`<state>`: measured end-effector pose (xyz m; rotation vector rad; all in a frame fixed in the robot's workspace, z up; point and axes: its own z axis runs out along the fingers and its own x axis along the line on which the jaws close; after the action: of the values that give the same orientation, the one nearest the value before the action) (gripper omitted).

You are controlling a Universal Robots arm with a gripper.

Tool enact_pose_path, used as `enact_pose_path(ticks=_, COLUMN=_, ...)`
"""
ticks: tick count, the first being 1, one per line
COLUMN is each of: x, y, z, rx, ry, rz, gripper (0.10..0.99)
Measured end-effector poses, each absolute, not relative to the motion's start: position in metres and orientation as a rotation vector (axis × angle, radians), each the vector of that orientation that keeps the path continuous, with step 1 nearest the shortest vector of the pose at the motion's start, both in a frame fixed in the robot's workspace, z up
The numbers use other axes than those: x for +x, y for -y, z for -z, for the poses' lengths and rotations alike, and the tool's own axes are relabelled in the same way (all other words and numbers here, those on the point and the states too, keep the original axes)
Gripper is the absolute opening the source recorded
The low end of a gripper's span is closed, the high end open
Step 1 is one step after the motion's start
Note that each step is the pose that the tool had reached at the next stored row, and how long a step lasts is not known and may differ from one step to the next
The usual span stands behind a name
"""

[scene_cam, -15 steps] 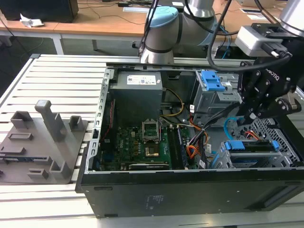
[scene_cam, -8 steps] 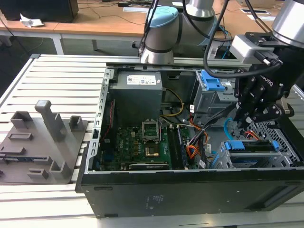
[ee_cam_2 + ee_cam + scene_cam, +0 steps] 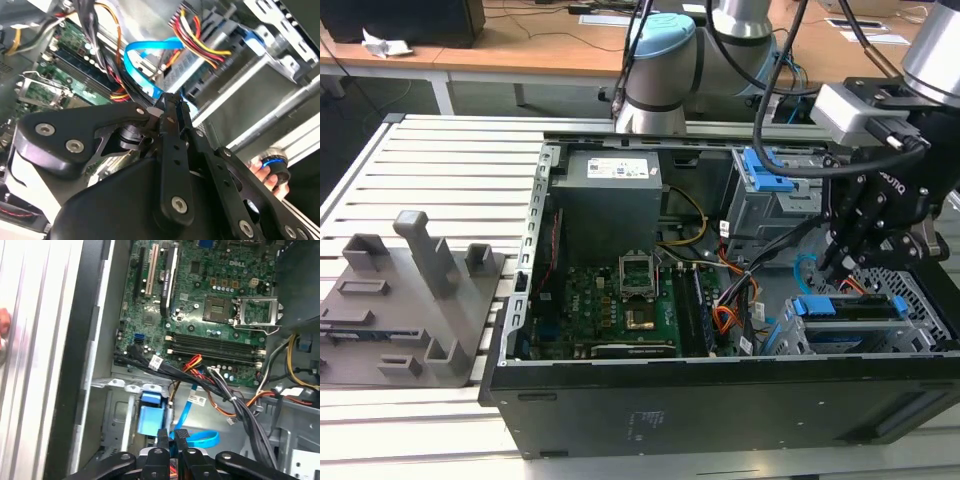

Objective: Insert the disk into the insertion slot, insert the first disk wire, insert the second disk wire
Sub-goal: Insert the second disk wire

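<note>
disk [image 3: 850, 307] partly hidden in the insertion slot [image 3: 920, 300], hand [image 3: 171, 436] cut off by frame edge

Cables crowd the drive corner

Orange-and-black wire bundle [image 3: 735, 300] and blue ribbon cable [image 3: 197, 437] hem the gripper [image 3: 835, 262] at nine o'clock; the motherboard [image 3: 620, 305] beyond lies open from above.

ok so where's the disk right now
In the exterior view the disk sits in the insertion slot at the case's right end, just below the pincer.
</note>
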<state>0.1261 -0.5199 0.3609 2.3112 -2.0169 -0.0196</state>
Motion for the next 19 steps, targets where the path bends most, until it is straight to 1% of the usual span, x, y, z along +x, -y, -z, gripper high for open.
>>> enact_pose_path(ticks=3, x=0.127, y=0.534, z=-0.360, rx=2.311, ry=2.017, rz=0.020, gripper=0.165)
enact_pose_path(ticks=9, x=0.135, y=0.534, z=-0.351, rx=2.282, ry=2.049, rz=0.022, gripper=0.165)
enact_pose_path(ticks=15, x=0.138, y=0.534, z=-0.349, rx=2.163, ry=2.175, rz=0.028, gripper=0.165)
enact_pose_path(ticks=19, x=0.146, y=0.532, z=-0.347, rx=2.161, ry=2.175, rz=0.031, gripper=0.165)
